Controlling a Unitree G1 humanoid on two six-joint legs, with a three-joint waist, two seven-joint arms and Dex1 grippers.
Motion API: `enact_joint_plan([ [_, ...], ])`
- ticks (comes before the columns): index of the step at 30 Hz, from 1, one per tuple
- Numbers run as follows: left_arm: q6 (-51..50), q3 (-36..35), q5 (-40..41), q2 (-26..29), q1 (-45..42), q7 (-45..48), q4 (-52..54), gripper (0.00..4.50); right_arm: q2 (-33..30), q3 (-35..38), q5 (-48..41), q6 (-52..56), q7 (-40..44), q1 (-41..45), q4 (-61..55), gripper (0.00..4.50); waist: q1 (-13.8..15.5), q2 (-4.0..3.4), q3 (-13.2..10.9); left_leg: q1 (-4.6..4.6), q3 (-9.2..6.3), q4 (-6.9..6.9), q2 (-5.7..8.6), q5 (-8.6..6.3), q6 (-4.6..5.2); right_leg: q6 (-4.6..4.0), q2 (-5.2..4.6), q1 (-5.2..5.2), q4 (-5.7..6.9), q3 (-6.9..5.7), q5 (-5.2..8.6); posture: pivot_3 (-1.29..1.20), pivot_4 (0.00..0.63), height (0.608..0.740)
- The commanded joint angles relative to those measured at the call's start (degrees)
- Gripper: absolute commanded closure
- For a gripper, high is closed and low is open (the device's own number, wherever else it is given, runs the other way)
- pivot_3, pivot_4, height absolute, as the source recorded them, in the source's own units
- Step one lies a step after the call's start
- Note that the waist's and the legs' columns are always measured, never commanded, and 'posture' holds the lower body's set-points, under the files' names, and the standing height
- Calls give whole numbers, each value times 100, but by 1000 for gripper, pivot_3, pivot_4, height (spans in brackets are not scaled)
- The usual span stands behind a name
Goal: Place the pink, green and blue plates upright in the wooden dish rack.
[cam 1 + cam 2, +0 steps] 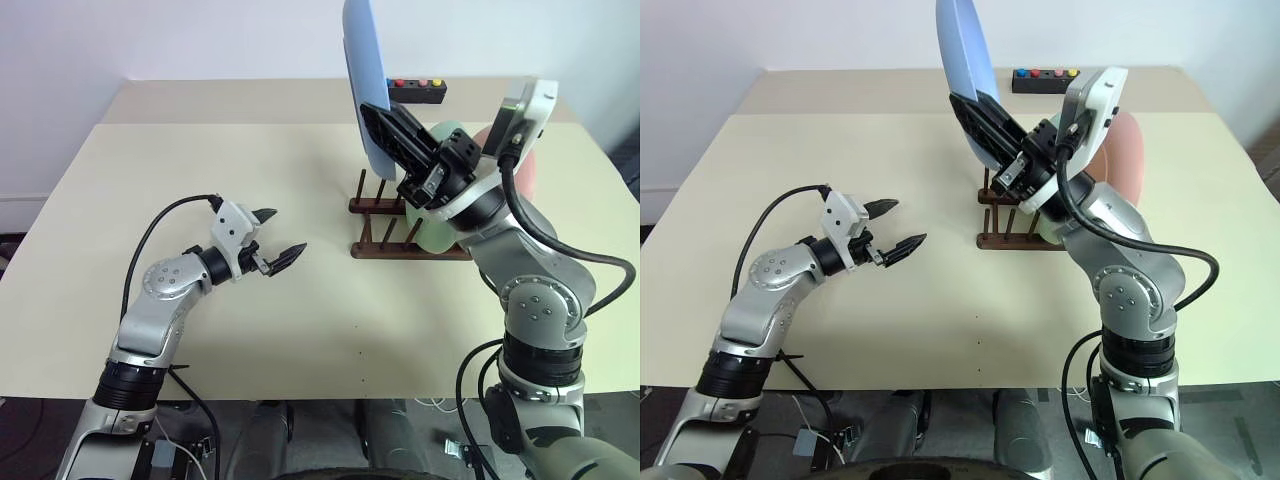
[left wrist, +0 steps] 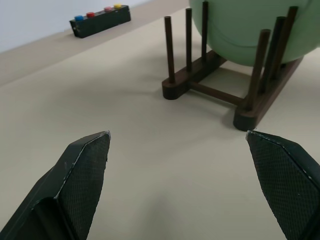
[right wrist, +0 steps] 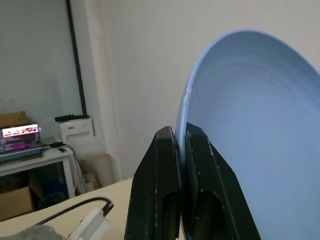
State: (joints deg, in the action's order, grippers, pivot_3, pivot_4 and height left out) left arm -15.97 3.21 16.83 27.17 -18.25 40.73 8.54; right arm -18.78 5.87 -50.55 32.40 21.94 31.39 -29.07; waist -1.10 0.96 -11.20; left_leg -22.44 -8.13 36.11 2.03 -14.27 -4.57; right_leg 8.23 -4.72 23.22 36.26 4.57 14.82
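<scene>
My right gripper (image 1: 376, 116) is shut on the lower rim of the light blue plate (image 1: 364, 70), holding it upright in the air above the near-left end of the wooden dish rack (image 1: 385, 248). In the right wrist view the two fingers (image 3: 160, 165) pinch the blue plate's (image 3: 250, 130) edge. The mint green plate (image 2: 250, 30) stands upright between the rack's pegs. To the right of it stands the salmon pink plate (image 1: 1127, 150), partly hidden by my right arm. My left gripper (image 1: 287, 230) is open and holds nothing, low over the table to the left of the rack.
A black box with coloured buttons (image 1: 418, 92) sits at the back of the beige table (image 1: 200, 170), behind the rack. Several free pegs (image 2: 170, 47) stand at the rack's left end. A white wall rises behind the table.
</scene>
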Motion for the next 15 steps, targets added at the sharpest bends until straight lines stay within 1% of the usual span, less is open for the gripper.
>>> enact_joint_plan([
  [1, 44, -17, 132, 3, -18, 158, 284, 43, 149, 225, -405, 60, -233, -35, -100, 4500, -2, 0, 0, 0, 0, 0, 0, 0, 0, 0, 0, 0, 0, 0, 0, 0, 150, 740],
  [5, 40, 33, 56, -11, 20, 194, 336, 43, 238, 272, -603, 134, -373, -202, 11, 4500, -4, 0, 0, 0, 0, -1, 0, 0, 0, 0, 0, 0, 0, 0, 0, 0, 150, 740],
  [15, 57, 35, -8, -28, 15, 192, 356, 43, 392, 118, -546, 176, -495, -511, 95, 4500, -5, -1, 0, 0, 0, -1, 0, 0, 0, 0, 1, 1, 0, 0, 0, 0, 150, 740],
])
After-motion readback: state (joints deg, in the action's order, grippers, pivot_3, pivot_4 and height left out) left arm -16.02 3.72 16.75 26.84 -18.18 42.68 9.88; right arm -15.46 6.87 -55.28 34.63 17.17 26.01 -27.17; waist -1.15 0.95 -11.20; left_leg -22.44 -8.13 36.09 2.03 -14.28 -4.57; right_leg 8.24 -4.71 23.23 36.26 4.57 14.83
